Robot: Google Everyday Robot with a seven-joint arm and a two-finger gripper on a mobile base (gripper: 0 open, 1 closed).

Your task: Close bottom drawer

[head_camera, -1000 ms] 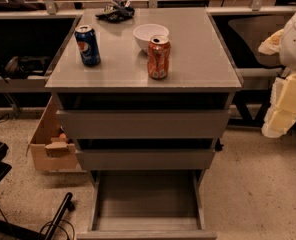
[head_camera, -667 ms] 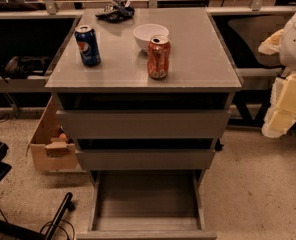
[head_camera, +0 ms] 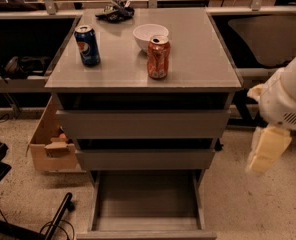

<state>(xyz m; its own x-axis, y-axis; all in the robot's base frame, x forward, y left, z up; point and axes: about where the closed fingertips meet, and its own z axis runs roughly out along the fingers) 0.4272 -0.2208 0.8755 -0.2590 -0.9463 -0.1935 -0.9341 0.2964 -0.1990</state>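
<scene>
The grey cabinet (head_camera: 143, 69) stands in the middle of the camera view. Its bottom drawer (head_camera: 147, 204) is pulled far out toward me, showing a long empty grey tray; its front panel (head_camera: 147, 234) lies at the lower edge of the view. The middle drawer front (head_camera: 145, 159) and the top drawer front (head_camera: 143, 124) stand slightly ajar above it. My gripper (head_camera: 266, 149) hangs at the right of the cabinet, about level with the middle drawer, apart from all drawers. The white arm (head_camera: 293, 96) rises above it.
On the cabinet top stand a blue soda can (head_camera: 87, 45), an orange soda can (head_camera: 158, 57), a white bowl (head_camera: 150, 35) and a dark crumpled thing (head_camera: 115, 12). A cardboard box (head_camera: 50, 144) sits on the floor at the left. Black cables and a stand (head_camera: 58, 219) lie lower left.
The arm and gripper have moved lower and somewhat leftward along the cabinet's right side. The drawers and the things on top have not moved.
</scene>
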